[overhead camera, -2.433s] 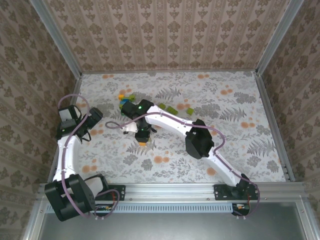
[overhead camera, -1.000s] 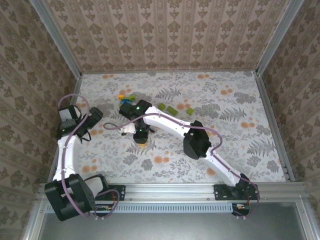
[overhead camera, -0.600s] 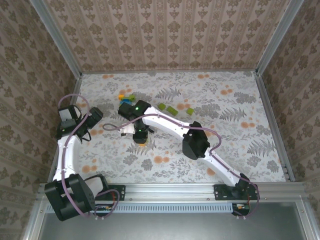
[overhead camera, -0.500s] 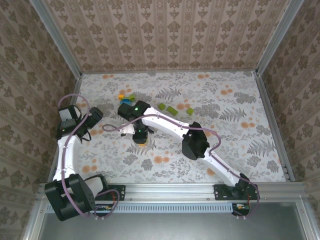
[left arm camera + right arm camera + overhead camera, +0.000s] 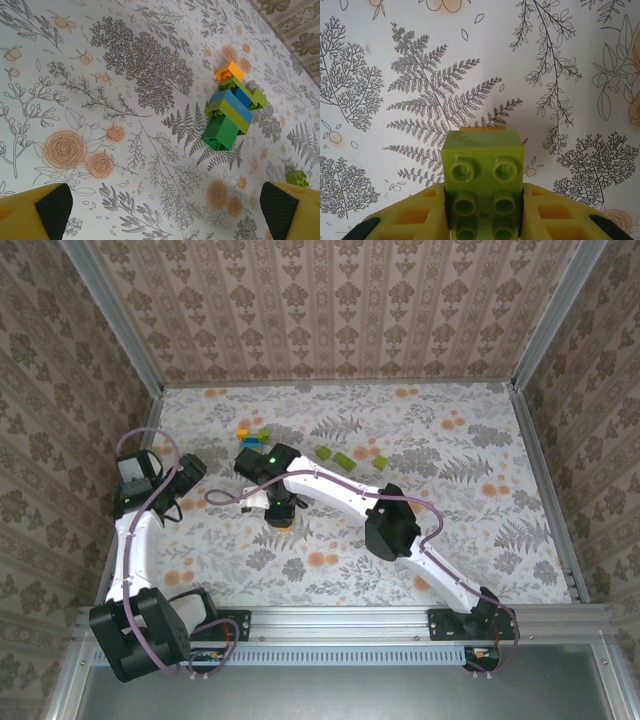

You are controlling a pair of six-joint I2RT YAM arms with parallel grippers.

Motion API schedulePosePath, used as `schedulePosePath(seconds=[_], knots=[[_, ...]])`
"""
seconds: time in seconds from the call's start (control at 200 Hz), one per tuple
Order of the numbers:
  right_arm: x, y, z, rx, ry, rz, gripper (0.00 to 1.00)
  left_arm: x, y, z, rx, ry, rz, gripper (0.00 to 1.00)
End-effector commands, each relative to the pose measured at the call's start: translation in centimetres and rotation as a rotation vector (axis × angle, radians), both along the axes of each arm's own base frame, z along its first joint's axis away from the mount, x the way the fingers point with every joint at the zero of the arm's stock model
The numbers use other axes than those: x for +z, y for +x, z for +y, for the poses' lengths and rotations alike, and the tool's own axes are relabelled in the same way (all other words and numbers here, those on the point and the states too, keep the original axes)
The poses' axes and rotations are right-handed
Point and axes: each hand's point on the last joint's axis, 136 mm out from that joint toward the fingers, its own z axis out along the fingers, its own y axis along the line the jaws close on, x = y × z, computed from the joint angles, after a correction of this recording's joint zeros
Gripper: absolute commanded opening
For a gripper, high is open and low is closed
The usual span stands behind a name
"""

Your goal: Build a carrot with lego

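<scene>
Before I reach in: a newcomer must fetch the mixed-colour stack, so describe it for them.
On the table, look to the far left, just beyond the right gripper. The stack lies there. It alone mixes yellow, blue, lime and dark green; the loose bricks to its right are all green.

Holding the carrot (image 5: 482, 160) between the fingers of the right gripper (image 5: 484, 200), just over the table (image 5: 470, 530), left of centre. Seeing a stacked brick build (image 5: 252, 434) lying on the table behind it, slightly left. Seeing a loose brick (image 5: 342, 459) lying right of that build, another loose brick (image 5: 380, 463) near it, further right.
</scene>
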Motion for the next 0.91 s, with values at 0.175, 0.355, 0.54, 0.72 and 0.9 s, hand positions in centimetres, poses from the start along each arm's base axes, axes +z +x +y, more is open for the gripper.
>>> schedulePosePath(seconds=[0.175,0.355,0.54,0.72,0.9], knots=[[-5.3,0.8,-4.1,-0.079,-0.193,0.035,0.29,-0.1,0.0,0.0,0.008,-0.018,-0.008,1.0],[-6.4,0.5,-5.0,-0.14,-0.238,0.063,0.29,-0.1,0.0,0.0,0.009,-0.017,-0.008,1.0],[-7.3,0.7,-6.3,-0.249,-0.266,0.087,0.28,0.0,0.1,0.0,0.009,-0.017,-0.009,1.0],[-8.0,-0.8,-6.9,-0.286,-0.274,0.182,0.28,0.0,0.1,0.0,0.009,-0.018,-0.011,1.0],[-9.1,-1.5,-8.7,-0.404,-0.343,0.241,0.29,0.0,0.0,0.0,0.008,-0.016,-0.009,1.0]])
